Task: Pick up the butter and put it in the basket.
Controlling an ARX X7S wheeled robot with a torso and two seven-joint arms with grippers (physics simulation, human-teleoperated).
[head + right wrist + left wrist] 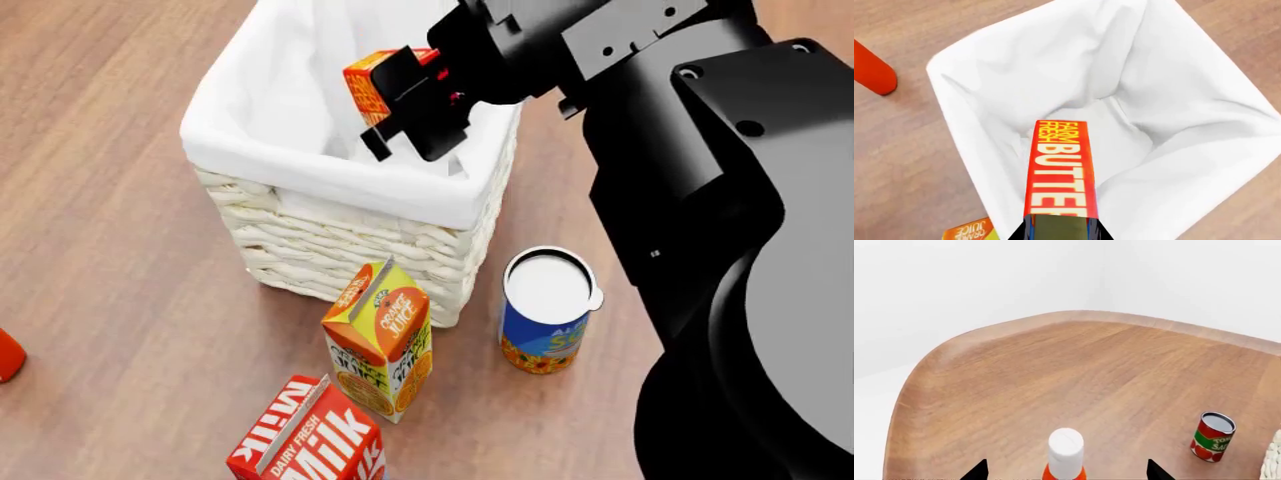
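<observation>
1. One butter (pixel 1059 170) box is in our right gripper (pixel 416 112), held over the open basket (pixel 400 195); its fingers are clamped on the box's near end.
2. Its long axis runs away from the gripper toward the basket's interior, with the "FARM FRESH BUTTER" face up to the right wrist camera and the orange-yellow end (pixel 368 88) leading in the head view.
3. One basket stands on the table (pixel 120 200), its white liner (pixel 1187 100) folded over the rim; the butter hangs above the liner, not touching it as far as we can tell.
4. Two cartons stand just in front of the basket: one juice carton (pixel 379 340) close to the wicker wall and one milk carton (pixel 310 435) nearer us.
5. Two cans show: one white-lidded can (pixel 546 322) beside the juice carton, and one tomato can (pixel 1212 436) in the left wrist view.
6. One bottle (pixel 1066 452), orange with a white cap, stands on the table well beyond our left gripper's (pixel 1066 471) two finger tips, which stand well apart and do not touch it.
</observation>
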